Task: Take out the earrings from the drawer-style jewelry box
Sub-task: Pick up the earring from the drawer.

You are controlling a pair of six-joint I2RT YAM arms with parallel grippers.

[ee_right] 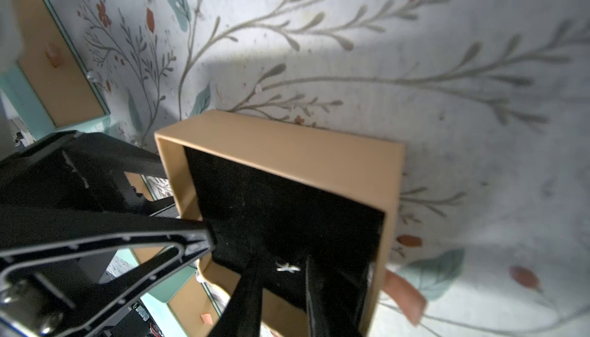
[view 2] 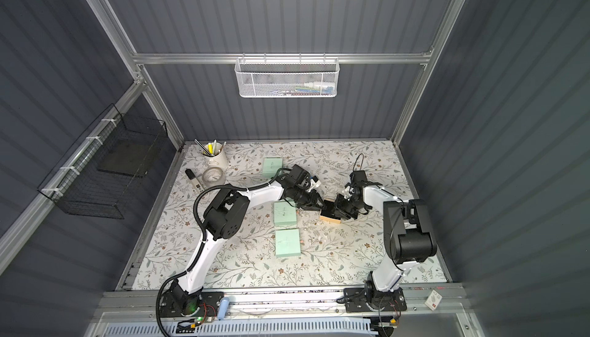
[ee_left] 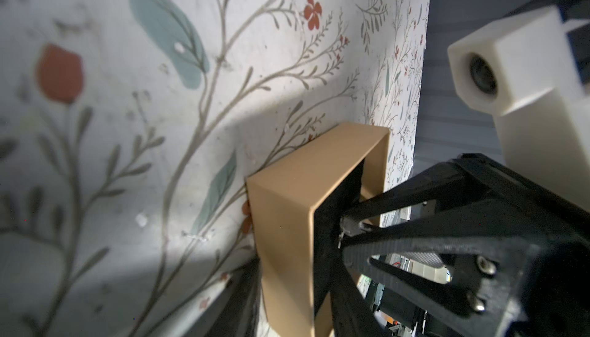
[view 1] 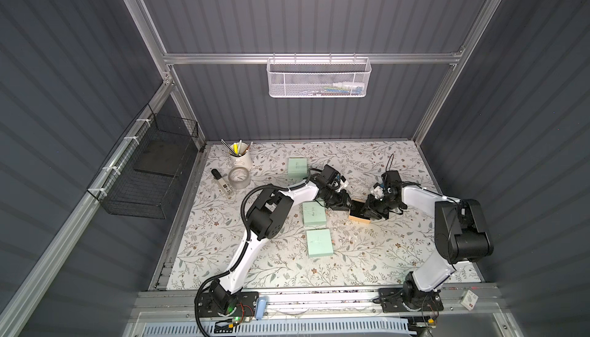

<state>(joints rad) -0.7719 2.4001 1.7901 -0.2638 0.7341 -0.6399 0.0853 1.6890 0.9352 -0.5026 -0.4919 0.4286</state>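
Observation:
The jewelry box's tan drawer (view 1: 360, 218) (ee_right: 287, 147), lined in black, lies pulled out on the flowered cloth between both arms. My left gripper (view 1: 351, 207) (ee_right: 188, 223) is clamped on the drawer's side wall, one finger outside it and one inside. From the opposite side my right gripper (view 1: 366, 215) (ee_right: 282, 266) reaches into the drawer. Its tips are apart, either side of a tiny silvery-white earring (ee_right: 287, 267) at the black lining. In the left wrist view the earring (ee_left: 339, 239) shows as a small pin at those tips. I see no second stud in the drawer.
Three mint boxes (view 1: 297, 167) (view 1: 314, 213) (view 1: 320, 243) lie left of the drawer. A mug of pens (view 1: 239, 156), a tape roll (view 1: 240, 177) and a marker (view 1: 222, 182) stand at the back left. Tiny pale bits (view 1: 341, 242) dot the cloth in front of the drawer.

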